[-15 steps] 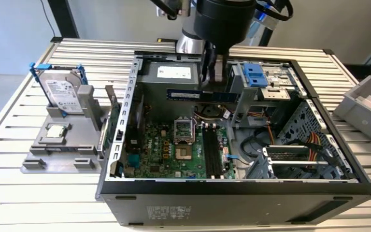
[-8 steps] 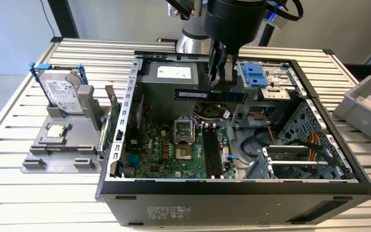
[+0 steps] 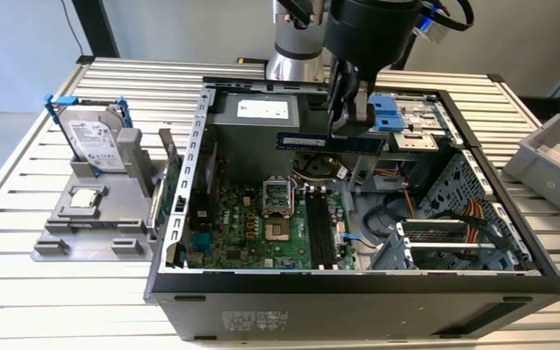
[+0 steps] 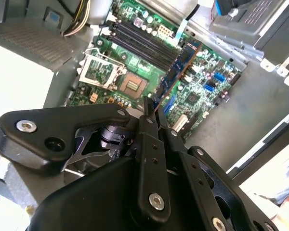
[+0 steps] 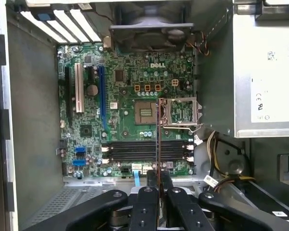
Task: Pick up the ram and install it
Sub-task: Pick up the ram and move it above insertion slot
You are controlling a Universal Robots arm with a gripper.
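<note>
- The ram is being held by the gripper. The jaws are being pressed narrowly together on the stick's upper edge.
- In the exterior view, the ram is being held roughly level in the air inside the open top of the computer case. It is over the far part of the motherboard and clear of it.
- In the second wrist view, the ram is being seen as a bluish stick reaching out from the gripper. The motherboard is lying beneath it.
- In the first wrist view, the ram is being seen edge-on as a thin line rising from the gripper. It is lying across the black memory slots and is not yet seated in them.
- The CPU socket is being shown with its cover swung aside.
- At the exterior view's left, outside the case, a silver hard drive in a blue frame and a small square CPU chip are being seen on a grey fixture. The fixture is on the slatted table, well apart from the gripper.
</note>
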